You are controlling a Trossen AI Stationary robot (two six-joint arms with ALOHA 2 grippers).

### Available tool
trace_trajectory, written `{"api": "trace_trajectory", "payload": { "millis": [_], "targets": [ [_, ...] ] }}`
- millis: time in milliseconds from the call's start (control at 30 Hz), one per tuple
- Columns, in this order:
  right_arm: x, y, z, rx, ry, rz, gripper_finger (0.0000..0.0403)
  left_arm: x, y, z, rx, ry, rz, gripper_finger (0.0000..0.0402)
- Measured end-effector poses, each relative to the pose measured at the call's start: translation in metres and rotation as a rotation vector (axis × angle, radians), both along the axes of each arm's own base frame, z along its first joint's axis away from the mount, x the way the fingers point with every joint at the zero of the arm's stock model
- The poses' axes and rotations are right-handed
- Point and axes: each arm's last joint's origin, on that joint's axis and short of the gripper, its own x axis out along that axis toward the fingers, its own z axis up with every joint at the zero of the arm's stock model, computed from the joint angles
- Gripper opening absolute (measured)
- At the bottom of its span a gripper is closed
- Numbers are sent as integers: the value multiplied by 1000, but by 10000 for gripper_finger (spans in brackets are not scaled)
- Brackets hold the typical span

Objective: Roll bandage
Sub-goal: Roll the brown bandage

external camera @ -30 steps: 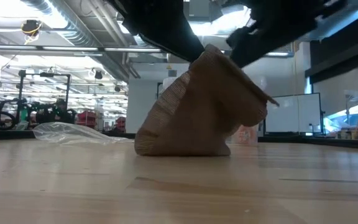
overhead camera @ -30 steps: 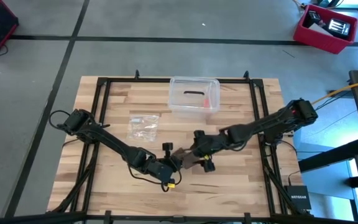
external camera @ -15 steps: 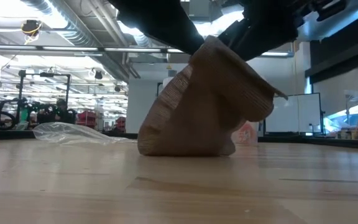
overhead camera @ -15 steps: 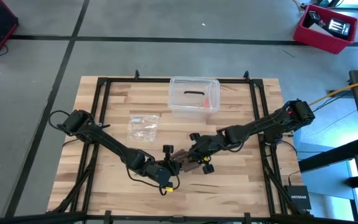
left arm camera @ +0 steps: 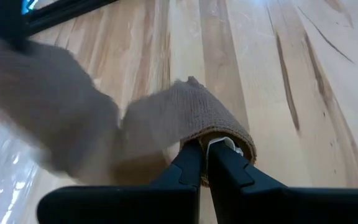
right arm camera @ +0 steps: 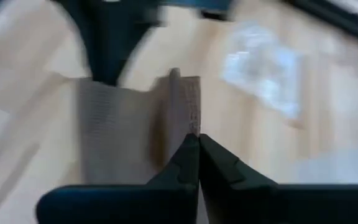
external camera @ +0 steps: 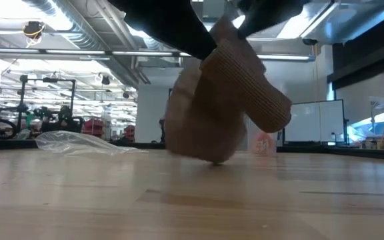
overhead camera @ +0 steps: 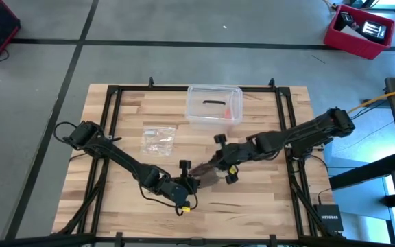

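The bandage is a brown strip of soft ribbed fabric, partly rolled, held between my two grippers near the table's middle. In the low view the bandage hangs as a loose bundle whose lowest fold is at or just above the tabletop. My left gripper comes from the near left and is shut on the rolled end. My right gripper comes from the right and is shut on the strip's free part. My left gripper pinches the rolled end of the bandage at its open mouth, between its two shut fingers. The fingers slant down from the table's left and point along the roll's axis. The roll is raised off the wood. My right gripper pinches an upright folded edge of the strip between its two shut fingers, slanting down from the table's right. One layer or several, I cannot tell. The strip runs from there toward the left gripper's roll and sags slackly below the fingers.
A clear plastic box stands at the far middle of the table. A small clear plastic bag lies left of centre, and the bag also shows in the low view. Black frame rails run along the table's sides.
My right gripper has shut on the strip's free part, rolled a little and risen, drawing it up. The bandage, which sat with a broad base on the table, is pulled up into a hanging bundle with only its lowest fold near the wood.
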Motion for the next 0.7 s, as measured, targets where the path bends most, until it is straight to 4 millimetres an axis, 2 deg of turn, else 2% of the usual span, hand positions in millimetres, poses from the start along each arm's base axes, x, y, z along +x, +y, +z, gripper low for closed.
{"api": "trace_trajectory", "payload": {
  "millis": [67, 167, 333, 433, 600, 700],
  "targets": [
    [-3, -9, 8, -80, -16, -71, 10, 0, -1, 0, 6, -1, -8, 6],
    [-5, -25, 8, -165, 5, -205, 7, -1, -5, 1, 28, -7, -39, 6],
    [-5, -47, 0, -111, 74, -345, 22, -2, -20, 9, 64, -85, -127, 6],
    [-7, -57, -6, -74, 119, -358, 67, -1, -31, 21, 132, -135, -187, 6],
    [-12, -63, -8, -58, 208, -349, 163, -2, -42, 49, 314, -241, -129, 6],
    [-27, -62, 3, -52, 337, -307, 212, -2, -43, 68, 397, -261, -139, 6]
  ]
}}
